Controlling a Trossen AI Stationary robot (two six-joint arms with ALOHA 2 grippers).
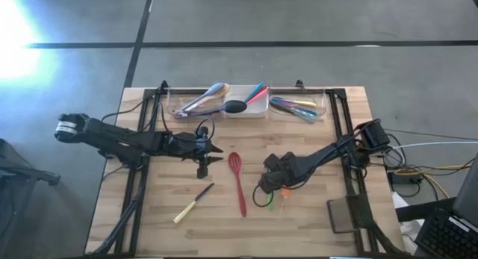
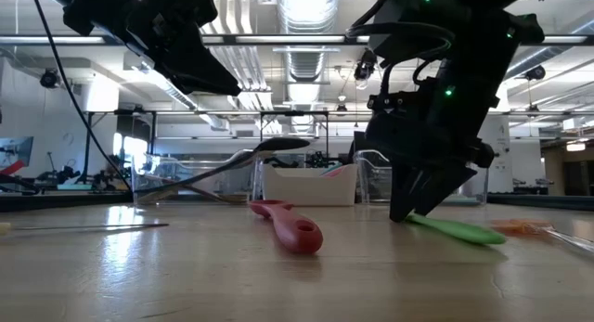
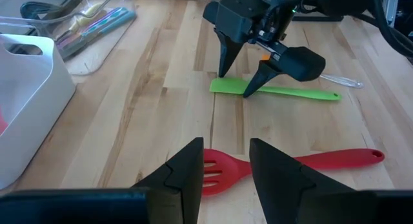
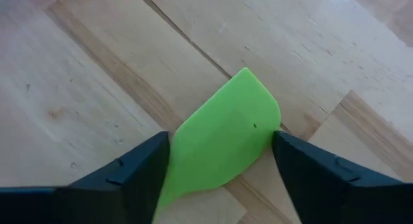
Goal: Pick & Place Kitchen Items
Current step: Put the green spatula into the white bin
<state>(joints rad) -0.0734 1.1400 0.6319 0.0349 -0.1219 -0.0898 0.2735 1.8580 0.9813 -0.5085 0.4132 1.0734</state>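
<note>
Lying flat, green spatula [image 3: 277, 90] blade points toward the trays.

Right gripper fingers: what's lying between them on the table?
The green spatula: its blade lies on the wood between the open fingers of the right gripper. The right wrist view shows this best, and the left wrist view confirms it.

surface: light wooden butcher-block table [image 1: 314, 222]
upper edge, centre: white tray [image 1: 250, 110], a clear plastic tray [image 1: 183, 104] on each side
centre: red slotted spatula [image 1: 237, 181]
lower left: wooden-handled knife [image 1: 193, 203]
right of centre: green spatula [image 3: 284, 91], flat
</note>
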